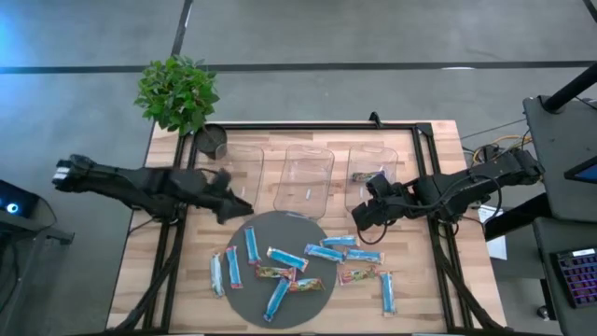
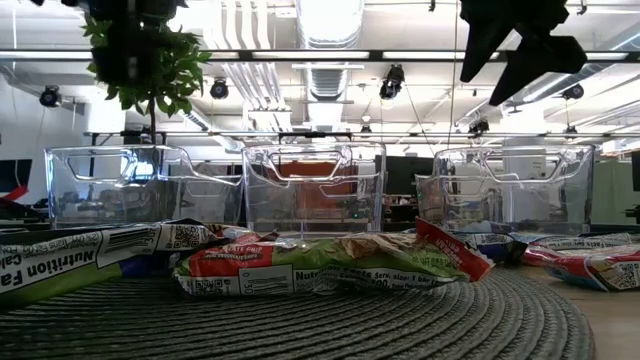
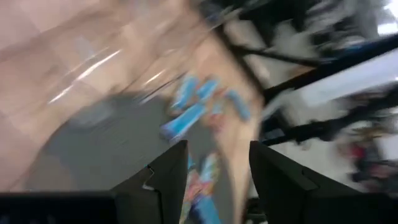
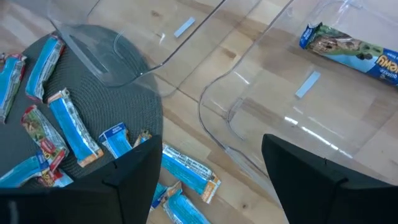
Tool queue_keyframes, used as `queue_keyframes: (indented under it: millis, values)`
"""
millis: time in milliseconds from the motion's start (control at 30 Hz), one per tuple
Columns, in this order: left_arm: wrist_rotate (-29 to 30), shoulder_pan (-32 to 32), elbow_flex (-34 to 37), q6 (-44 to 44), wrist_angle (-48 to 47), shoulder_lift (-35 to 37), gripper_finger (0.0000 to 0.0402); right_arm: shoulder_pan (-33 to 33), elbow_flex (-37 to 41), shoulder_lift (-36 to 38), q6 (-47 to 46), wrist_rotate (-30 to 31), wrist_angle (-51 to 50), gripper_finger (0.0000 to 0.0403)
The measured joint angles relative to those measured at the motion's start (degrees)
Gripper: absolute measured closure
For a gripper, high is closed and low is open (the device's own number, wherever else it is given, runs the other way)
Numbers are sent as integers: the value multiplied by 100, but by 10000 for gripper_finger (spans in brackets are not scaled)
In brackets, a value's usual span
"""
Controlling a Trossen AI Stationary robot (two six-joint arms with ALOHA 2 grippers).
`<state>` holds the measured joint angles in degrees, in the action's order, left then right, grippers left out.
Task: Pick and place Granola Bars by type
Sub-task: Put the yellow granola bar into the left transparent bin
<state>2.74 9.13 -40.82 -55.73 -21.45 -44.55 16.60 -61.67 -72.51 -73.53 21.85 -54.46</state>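
both pairs of dark fingers stand parted with nothing between them, so you hold no bar right now. the small flat wrapped granola bars (image 1: pixel 280 271) lie mostly on and around the round dark grey woven mat (image 1: pixel 244 308) at the near middle of the light wooden table (image 1: pixel 140 271): light blue ones fanned across the mat and off its right edge, a few red, green and yellow ones mixed among them, which is why sorting is needed at all. one darker blue-wrapped bar (image 4: pixel 351 53) already rests on the floor of the right-hand clear plastic bin (image 1: pixel 394 161), and my guess is that this bin is taking that type.

the middle clear plastic bin (image 1: pixel 306 179) and the left clear plastic bin (image 1: pixel 254 166) stand in a row with it behind the mat, and i see no bars in either, so most of the job looks to be ahead of you. your right gripper (image 1: pixel 362 217) hangs above the table just beside the right bin's near edge, over the blue bars at the mat's right, well placed to drop onto one. your left gripper (image 1: pixel 238 207) hovers at the mat's far left rim, near the left bin. the leafy green potted plant (image 1: pixel 177 91) sits at the far left corner, out of the way.
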Motion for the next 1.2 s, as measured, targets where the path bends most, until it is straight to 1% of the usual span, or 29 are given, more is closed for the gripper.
queue_keyframes:
  millis: [133, 200, 333, 467, 600, 733, 900, 1000, 1100, 1200]
  values:
    - [623, 427, -484, -446, -1128, -439, 246, 0, 9, -2, 8, 3, -4, 138]
    - [889, 670, -627, -678, -1513, -696, 246, 0, 11, -2, 52, 5, -10, 138]
    - [1169, 1067, -728, -1334, -1715, -1040, 246, 0, 22, -2, 99, 19, -13, 138]
    - [1211, 1373, -670, -2298, -1808, -1382, 246, -4, 68, -2, -61, 67, -11, 138]
    - [1512, 1799, -671, -3222, -1988, -1692, 246, -4, 144, -2, -130, 69, -9, 138]
    - [1576, 2358, -671, -4029, -1982, -1971, 246, -4, 270, -2, -131, 69, 3, 138]
    - [1614, 3239, -673, -5381, -2057, -2311, 246, 0, 385, -2, -152, 32, 12, 138]
    - [1633, 3706, -741, -6172, -2267, -2583, 246, 0, 396, -2, -135, 22, 72, 138]
    - [1522, 4019, -882, -6841, -2553, -2905, 246, -8, 398, -2, -104, 19, 92, 138]
    - [1253, 4150, -1110, -7244, -2919, -3297, 246, -13, 399, -2, -79, 21, 96, 138]
